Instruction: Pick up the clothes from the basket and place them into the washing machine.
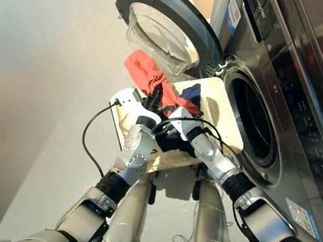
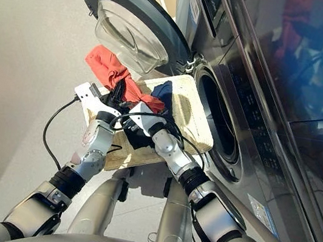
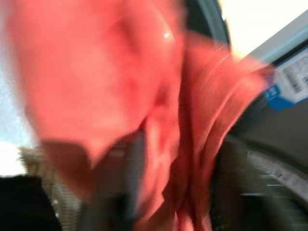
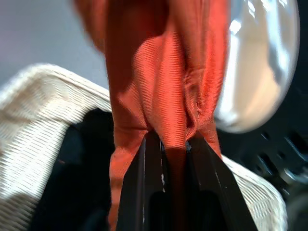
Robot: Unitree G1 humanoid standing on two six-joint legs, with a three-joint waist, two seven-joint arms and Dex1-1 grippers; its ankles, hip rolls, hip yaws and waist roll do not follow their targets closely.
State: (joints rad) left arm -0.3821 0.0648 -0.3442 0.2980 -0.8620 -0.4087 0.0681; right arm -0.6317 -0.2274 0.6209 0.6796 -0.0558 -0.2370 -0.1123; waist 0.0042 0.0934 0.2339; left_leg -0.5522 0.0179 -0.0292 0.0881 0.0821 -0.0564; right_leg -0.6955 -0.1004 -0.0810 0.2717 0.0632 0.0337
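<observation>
The washing machine (image 1: 290, 86) fills the right side, dark and glossy, its round drum mouth (image 1: 254, 120) open and, as far as I can see into it, nothing inside. Its glass-fronted door (image 1: 164, 26) is swung wide out to the left and hangs over the far end of the basket.

The basket (image 1: 222, 106) sits right in front of the drum, low down by the robot's legs. In it lie a black garment (image 1: 173, 142) under the right arm and a dark navy one (image 1: 192, 91) nearer the machine.

The orange-red garment (image 1: 147, 73) is partly lifted, bunched up and rising out of the basket just below the door glass. Both arms meet at it. The right gripper (image 4: 168, 144) has its two black fingers pinched tight on a fold of the red cloth, which the wrist view shows plainly. The left gripper (image 1: 152, 102) is buried in the same cloth; I cannot tell how its fingers stand.

So this looks like the first pickup, mid-lift. Next, I'd judge, the red piece must be raised clear of the basket's rim and carried right into the drum, passing under the open door without snagging it.
</observation>
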